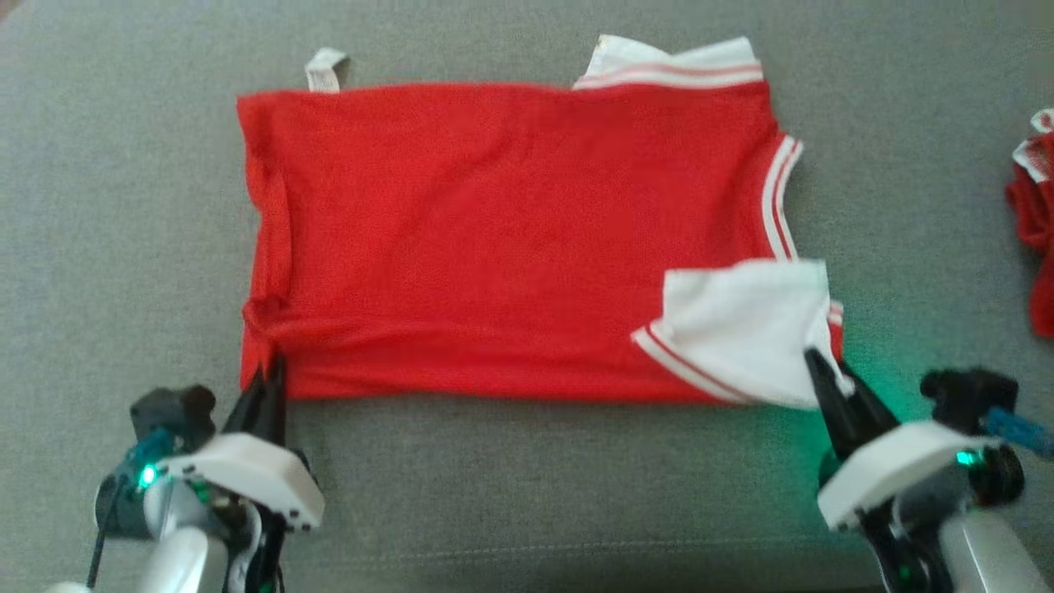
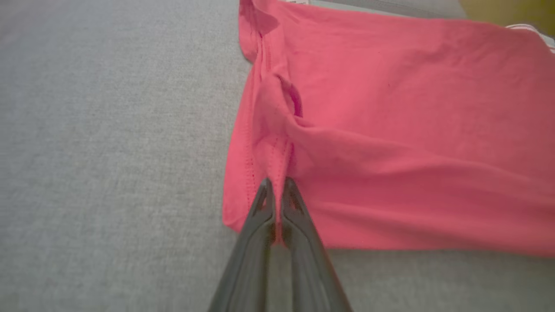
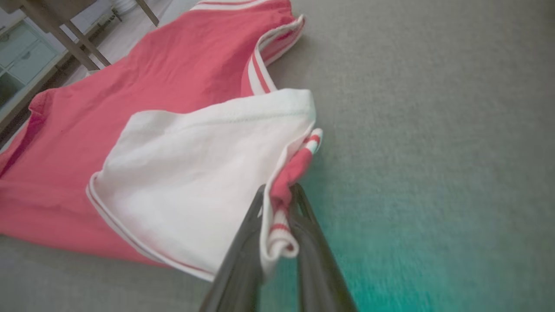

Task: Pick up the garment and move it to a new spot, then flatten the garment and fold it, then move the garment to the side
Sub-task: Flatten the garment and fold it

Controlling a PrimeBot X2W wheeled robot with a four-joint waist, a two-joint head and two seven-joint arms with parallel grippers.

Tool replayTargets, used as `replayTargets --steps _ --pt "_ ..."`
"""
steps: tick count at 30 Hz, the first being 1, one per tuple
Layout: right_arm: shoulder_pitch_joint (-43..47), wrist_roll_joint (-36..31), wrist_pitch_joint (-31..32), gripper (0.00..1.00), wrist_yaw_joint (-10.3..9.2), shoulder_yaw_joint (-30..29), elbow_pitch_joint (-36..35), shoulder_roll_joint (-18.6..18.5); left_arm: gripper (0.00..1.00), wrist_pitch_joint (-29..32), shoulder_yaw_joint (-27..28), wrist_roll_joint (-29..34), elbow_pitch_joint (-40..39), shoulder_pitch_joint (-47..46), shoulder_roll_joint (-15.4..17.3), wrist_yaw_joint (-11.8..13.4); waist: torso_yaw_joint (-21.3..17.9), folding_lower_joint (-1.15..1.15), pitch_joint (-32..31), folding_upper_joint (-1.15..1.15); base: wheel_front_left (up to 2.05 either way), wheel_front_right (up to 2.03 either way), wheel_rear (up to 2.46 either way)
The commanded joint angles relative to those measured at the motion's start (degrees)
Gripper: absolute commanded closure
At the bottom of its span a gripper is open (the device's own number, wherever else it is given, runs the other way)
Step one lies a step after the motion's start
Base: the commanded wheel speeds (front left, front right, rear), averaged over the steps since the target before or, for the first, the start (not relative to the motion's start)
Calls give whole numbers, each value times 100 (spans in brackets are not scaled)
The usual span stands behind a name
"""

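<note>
Red white-trimmed knit shirt lies flat on grey cloth counter, long axis left-right, sleeves right. Left end effector pinches near-left corner; right end effector, near-right sleeve.

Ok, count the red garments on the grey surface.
2. The red shirt lies spread at the centre; a second red garment sits bunched at the right edge, partly out of frame.

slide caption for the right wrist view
Right hand pinching the white sleeve of the red garment on a grey surface.
</note>
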Motion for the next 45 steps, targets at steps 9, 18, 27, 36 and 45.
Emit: replayTargets --steps 9,18,27,36,45 --pt "942 -74 586 100 37 -351 -815 215 100 443 245 -161 -789 729 238 296 -9 0 -368 0 0 0 0" --pt "1083 -183 656 0 37 -354 -1081 320 0 658 101 -170 -715 908 195 377 -24 0 -548 0 0 0 0" --pt "759 -909 -321 0 37 -442 -1859 222 0 -196 126 325 -1293 795 163 763 -2 0 -721 0 0 0 0" --pt "386 -1109 -538 0 37 -363 -2116 75 0 -460 69 598 -1717 465 229 862 -27 0 -769 0 0 0 0" --pt "264 -1038 -497 0 37 -393 -2169 133 0 -347 -16 623 -1582 -15 259 809 -65 0 -467 0 0 0 0"
